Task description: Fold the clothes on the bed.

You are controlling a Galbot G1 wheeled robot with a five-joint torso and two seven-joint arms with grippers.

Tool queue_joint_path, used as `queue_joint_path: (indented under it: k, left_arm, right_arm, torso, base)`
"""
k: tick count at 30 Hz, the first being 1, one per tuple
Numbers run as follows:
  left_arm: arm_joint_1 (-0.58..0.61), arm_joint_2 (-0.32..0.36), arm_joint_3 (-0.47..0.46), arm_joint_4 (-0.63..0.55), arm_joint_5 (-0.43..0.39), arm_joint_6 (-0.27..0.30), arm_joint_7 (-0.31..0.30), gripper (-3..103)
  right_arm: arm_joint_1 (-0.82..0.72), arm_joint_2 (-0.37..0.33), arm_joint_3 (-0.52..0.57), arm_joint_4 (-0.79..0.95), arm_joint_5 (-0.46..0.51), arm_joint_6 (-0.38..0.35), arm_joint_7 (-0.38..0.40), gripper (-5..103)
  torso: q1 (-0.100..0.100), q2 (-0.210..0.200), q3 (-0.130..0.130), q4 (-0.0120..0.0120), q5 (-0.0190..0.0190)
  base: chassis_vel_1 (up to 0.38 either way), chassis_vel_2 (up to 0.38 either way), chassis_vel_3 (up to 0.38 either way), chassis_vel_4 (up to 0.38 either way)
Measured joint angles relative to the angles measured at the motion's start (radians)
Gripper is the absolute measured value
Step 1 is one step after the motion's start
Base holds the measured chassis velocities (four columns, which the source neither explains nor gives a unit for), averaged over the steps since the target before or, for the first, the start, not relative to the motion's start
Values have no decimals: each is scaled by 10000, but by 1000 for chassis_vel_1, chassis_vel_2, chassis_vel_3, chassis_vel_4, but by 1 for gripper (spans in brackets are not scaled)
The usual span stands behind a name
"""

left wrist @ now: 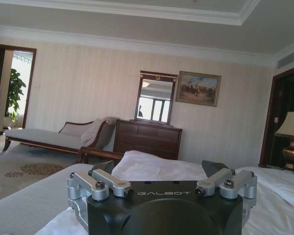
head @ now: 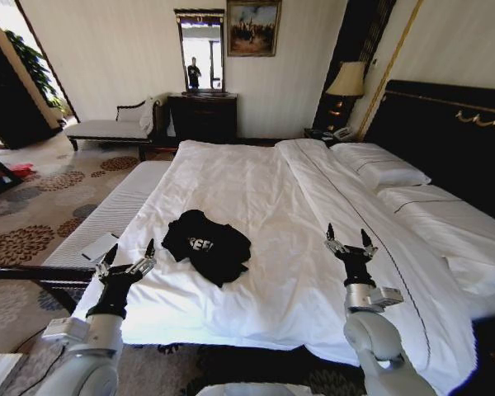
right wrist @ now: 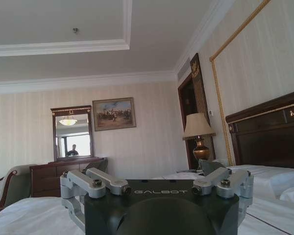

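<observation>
A crumpled black T-shirt [head: 208,245] with white lettering lies on the white duvet of the bed [head: 264,198], toward its near side. My left gripper [head: 129,256] is open, raised at the bed's near left corner, a little left of the clothes. Over the near right part of the bed my right gripper [head: 347,238] stands open, well to the right of the clothes. Both hold nothing. In the wrist views each gripper's fingers [left wrist: 213,169] [right wrist: 209,167] are spread, pointing across the bed toward the far wall.
A pale striped bench [head: 107,219] runs along the bed's left side with a white card [head: 99,247] on it. The dark headboard [head: 445,140] and pillows [head: 379,169] lie to the right. A dresser [head: 202,115], chaise [head: 111,128] and lamp [head: 346,82] stand by the far wall.
</observation>
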Motion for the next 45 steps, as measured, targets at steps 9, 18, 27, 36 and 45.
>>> queue_joint_path:
  k: [9,18,27,36,45]
  left_arm:
    - [10,-32,7,2,9,2,-7,100]
    - [-64,-32,23,4,9,0,-18,100]
    - [-87,-21,16,5,4,-10,-36,100]
    - [-39,-26,-2,6,4,-38,-59,100]
    - [-11,-57,-22,6,5,-59,-62,100]
  right_arm:
    - [-37,39,42,-6,-54,31,30,100]
    - [-38,130,12,-95,-149,115,52,100]
    - [-15,157,-15,-144,-195,174,54,100]
    - [-20,244,-112,-183,-248,371,37,100]
    - [-6,261,-149,-204,-221,660,-52,100]
  torso:
    - [-1,1,0,1,-1]
    - [0,0,0,0,2]
    - [-1,0,0,1,-2]
    - [-1,1,-1,2,-7]
    - [0,0,2,-2,4]
  base:
    - [73,75,-81,-73]
    - [69,75,-71,-81]
    - [138,131,-132,-128]
    - [103,114,-128,-122]
    - [-24,-23,10,6]
